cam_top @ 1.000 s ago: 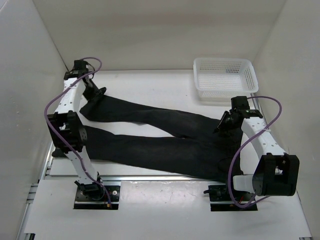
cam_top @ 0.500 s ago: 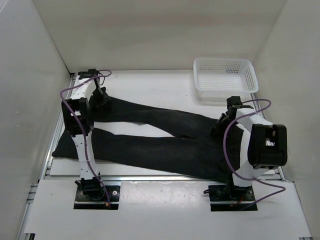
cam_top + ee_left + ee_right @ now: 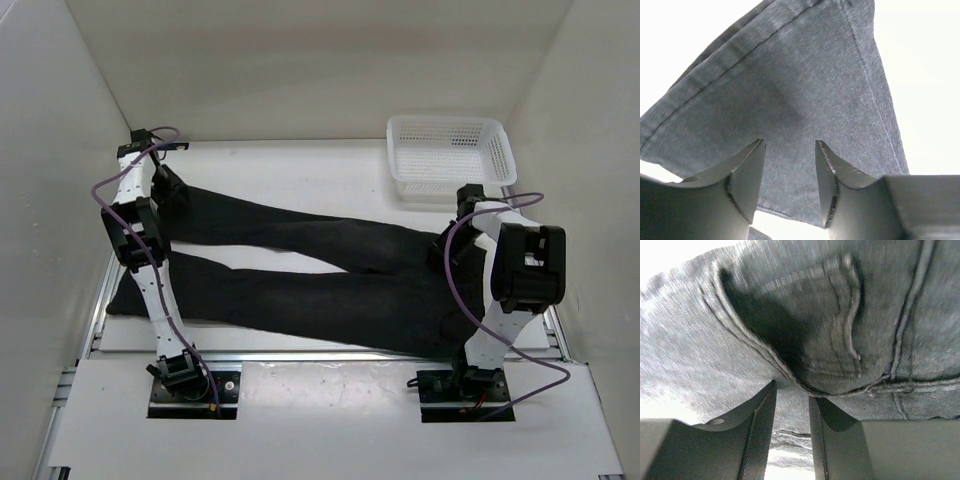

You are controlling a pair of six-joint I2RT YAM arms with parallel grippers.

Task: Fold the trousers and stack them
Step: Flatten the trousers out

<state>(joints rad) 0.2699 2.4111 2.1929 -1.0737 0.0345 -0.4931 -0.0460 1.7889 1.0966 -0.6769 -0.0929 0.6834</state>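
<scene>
Trousers (image 3: 330, 290) spread flat across frame centre, legs pointing left. My left gripper (image 3: 790, 147), now shifted to upper left, stands half-wide above trouser leg; right gripper (image 3: 792, 390) narrowed over pocket (image 3: 830, 330), pinch uncertain. Fold not begun.

It looks like a robotics lab cell rather than any home. Plain white walls (image 3: 300, 70) box in a white table (image 3: 330, 170). A left arm (image 3: 145, 270) and a right arm (image 3: 525, 275) are bolted along a metal rail (image 3: 320, 354) at the near edge, with purple cables (image 3: 447, 250) looping loose off them.
</scene>
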